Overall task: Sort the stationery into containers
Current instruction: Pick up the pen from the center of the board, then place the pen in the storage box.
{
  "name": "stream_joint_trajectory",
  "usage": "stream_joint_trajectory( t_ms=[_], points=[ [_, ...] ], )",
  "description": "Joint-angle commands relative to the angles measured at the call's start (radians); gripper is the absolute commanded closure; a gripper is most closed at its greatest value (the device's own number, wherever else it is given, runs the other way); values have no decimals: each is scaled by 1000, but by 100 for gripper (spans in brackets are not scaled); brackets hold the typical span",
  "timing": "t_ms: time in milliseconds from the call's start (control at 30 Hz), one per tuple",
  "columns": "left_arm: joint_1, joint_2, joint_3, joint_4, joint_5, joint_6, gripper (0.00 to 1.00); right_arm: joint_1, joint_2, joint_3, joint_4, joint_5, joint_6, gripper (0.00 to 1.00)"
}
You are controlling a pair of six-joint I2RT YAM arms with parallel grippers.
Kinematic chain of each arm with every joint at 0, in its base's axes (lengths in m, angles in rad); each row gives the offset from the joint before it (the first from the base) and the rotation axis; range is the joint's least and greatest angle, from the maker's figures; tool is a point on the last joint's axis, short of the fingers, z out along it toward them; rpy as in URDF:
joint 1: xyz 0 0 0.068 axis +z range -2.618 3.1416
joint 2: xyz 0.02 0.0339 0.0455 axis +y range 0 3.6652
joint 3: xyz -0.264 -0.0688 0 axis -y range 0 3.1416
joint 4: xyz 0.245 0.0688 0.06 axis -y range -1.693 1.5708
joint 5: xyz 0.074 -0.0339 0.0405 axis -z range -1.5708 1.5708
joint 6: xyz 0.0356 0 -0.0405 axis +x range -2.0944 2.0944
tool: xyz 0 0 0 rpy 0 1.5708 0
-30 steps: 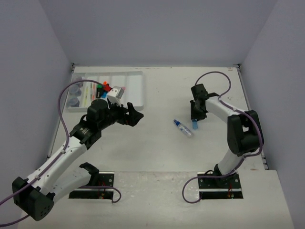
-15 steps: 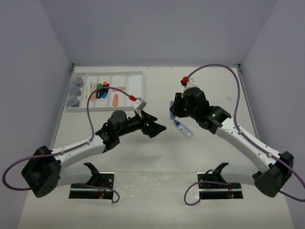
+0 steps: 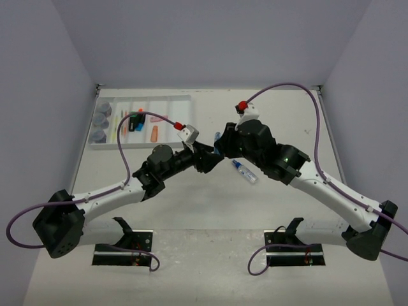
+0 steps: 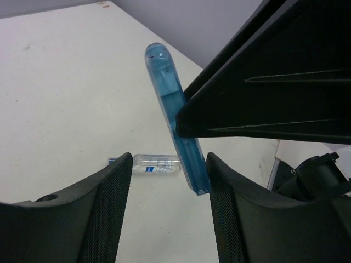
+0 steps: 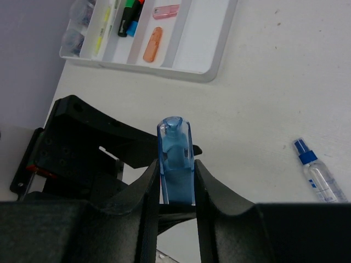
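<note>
My right gripper [image 5: 175, 167] is shut on a translucent blue eraser stick [image 5: 175, 145], held above the table's middle [image 3: 218, 138]. My left gripper [image 3: 212, 157] has come up against it. In the left wrist view the stick's lower end [image 4: 189, 164] hangs between the left gripper's [image 4: 169, 160] open jaws, close to the right finger [image 4: 230, 208], with a gap to the other. A clear spray bottle [image 3: 245, 172] with a blue cap lies on the table under the right arm. The white divided tray [image 3: 183, 124] sits at the far left.
The tray holds three grey-blue pots [image 3: 101, 121], highlighters [image 3: 134, 121], a pink eraser [image 3: 159, 117] and an orange eraser [image 3: 155, 132]. Grey walls close in the table at the left, back and right. The two arms nearly meet at mid-table.
The right arm carried the blue stick left to the table's middle. The left arm swung right from the tray to meet it, and its jaws have narrowed around the stick's lower end.
</note>
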Motion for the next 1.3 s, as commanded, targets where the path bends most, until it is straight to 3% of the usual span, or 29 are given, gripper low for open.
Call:
stream_joint_trajectory(
  t_ms=[0,100,200,267,367,467,533,633,667,833,967,1167,1200,1267],
  points=[
    [-3,-7,48,36,-79,40,60,25,16,61,16,37,25,100],
    [-4,-18,56,29,-101,38,96,28,23,61,27,35,24,100],
    [-3,-19,74,-3,-126,46,100,28,26,61,28,47,20,100],
    [-4,-22,82,-17,-136,52,100,28,28,62,29,50,14,99],
    [-1,-20,87,-49,-180,57,100,18,34,69,26,72,2,81],
    [11,-4,123,-134,-316,53,100,-10,7,57,21,94,6,49],
    [52,19,173,-252,-448,36,100,-28,-37,33,21,116,1,40],
    [195,102,274,-464,-523,-52,100,-104,-110,-25,22,104,-9,38],
    [282,125,287,-477,-517,-55,100,-157,-123,-58,22,81,-15,38],
    [472,336,425,-525,-581,-37,100,-246,-160,-165,24,16,-41,34],
    [571,509,547,-551,-512,-38,100,-263,-155,-213,24,13,-76,33],
    [612,648,681,-565,-451,11,100,-285,-111,-232,29,-14,-107,32],
    [619,659,686,-568,-443,7,95,-286,-96,-232,29,-20,-113,32],
    [633,669,684,-569,-410,-4,59,-293,-59,-230,29,-38,-125,32]
  ],
)
